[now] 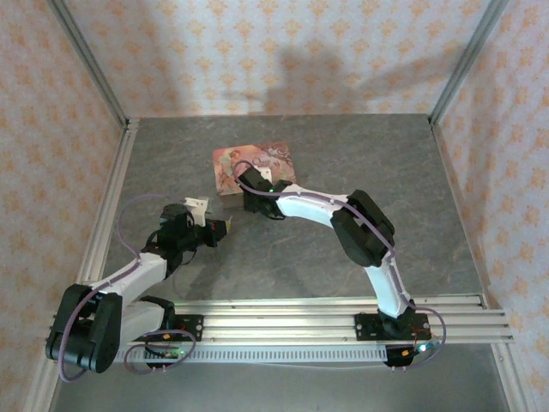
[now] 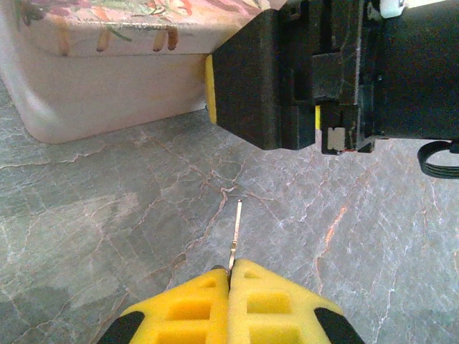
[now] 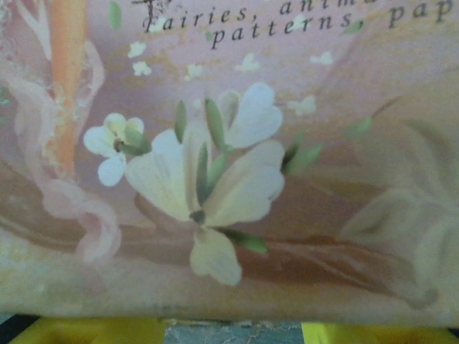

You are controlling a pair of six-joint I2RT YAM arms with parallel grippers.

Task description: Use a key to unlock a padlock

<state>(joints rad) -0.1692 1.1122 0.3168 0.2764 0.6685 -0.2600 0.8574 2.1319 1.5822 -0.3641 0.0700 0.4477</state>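
My left gripper (image 2: 231,269) is shut on the key (image 2: 236,228), a thin pale metal blade sticking out forward from between the yellow fingertips, well above the table. In the top view this gripper (image 1: 220,227) hovers left of centre, short of the pink box (image 1: 254,166). My right gripper (image 1: 244,181) sits at the box's near edge. In the right wrist view its yellow fingers (image 3: 79,334) stand apart, open, with bare table between them and the printed lid (image 3: 237,179) just beyond. The padlock is hidden.
The pink box's pale side wall (image 2: 107,93) stands ahead-left of the key, and the black body of the right gripper (image 2: 323,79) looms ahead-right. Grey marbled table (image 1: 403,197) stretches to the right. Metal frame posts and patterned walls close in the workspace.
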